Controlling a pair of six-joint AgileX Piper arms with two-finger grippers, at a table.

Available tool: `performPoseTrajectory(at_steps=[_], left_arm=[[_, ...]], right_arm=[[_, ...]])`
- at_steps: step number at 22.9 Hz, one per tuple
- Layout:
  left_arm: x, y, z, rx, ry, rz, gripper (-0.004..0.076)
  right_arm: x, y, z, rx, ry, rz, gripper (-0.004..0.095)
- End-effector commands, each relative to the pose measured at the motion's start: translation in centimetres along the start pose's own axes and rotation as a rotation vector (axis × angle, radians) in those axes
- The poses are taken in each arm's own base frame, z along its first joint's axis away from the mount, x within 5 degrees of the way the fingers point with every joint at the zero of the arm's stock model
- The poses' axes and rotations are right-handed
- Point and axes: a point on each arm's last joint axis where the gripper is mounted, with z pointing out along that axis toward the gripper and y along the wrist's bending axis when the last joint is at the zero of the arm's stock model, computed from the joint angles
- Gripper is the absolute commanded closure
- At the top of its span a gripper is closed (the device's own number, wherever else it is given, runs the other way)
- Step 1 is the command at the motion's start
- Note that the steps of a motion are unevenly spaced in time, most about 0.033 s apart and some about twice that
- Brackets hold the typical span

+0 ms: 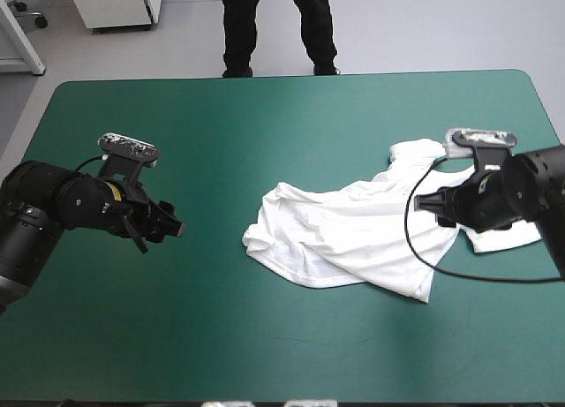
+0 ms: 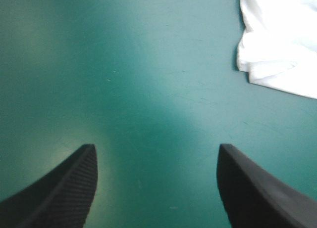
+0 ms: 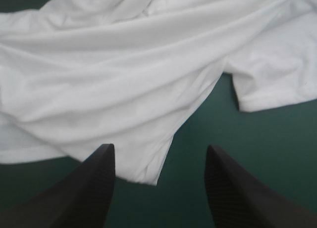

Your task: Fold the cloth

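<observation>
My R gripper [image 3: 159, 148] is half open, empty, over an edge of the T-shirt [image 1: 353, 235], which lies rumpled on the table's right half. L gripper [image 2: 156, 146] agape (bare teal-green cover [image 1: 221, 142] beneath). Risk imo: pinching two layers, dragging it crooked.
</observation>
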Motion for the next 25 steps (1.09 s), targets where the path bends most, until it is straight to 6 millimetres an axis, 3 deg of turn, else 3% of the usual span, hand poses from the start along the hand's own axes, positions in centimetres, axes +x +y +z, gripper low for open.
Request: performPoseTrajectory(at_steps=[1, 6, 11, 15, 21, 25], left_arm=[[-0.4, -0.6, -1.3, 0.069, -0.087, -0.009, 0.0232], [-1.1, -1.7, 0.2, 0.118, -0.049, 0.032, 0.0234], [-2.2, -4.8, 2.8, 0.148, -0.009, 0.148, 0.0265], [-3.2, -7.7, 6.6, 0.152, 0.053, 0.203, 0.0265], [-5.1, -9.0, 12.4, 0.152, 0.123, 0.209, 0.0265], [-5.7, -9.5, 15.2, 0.145, 0.148, 0.227, 0.0265]], right_arm=[[2.5, -0.1, -1.0, -0.013, -0.036, 0.004, 0.0399], [4.7, -0.6, -0.7, -0.012, -0.023, 0.042, 0.0399], [4.8, -0.7, -0.7, -0.008, -0.024, 0.041, 0.0399], [4.8, -0.7, -0.7, -0.011, -0.025, 0.042, 0.0399], [4.7, -0.7, -0.7, -0.011, -0.031, 0.041, 0.0399], [4.7, -0.7, -0.7, -0.012, -0.035, 0.039, 0.0399]])
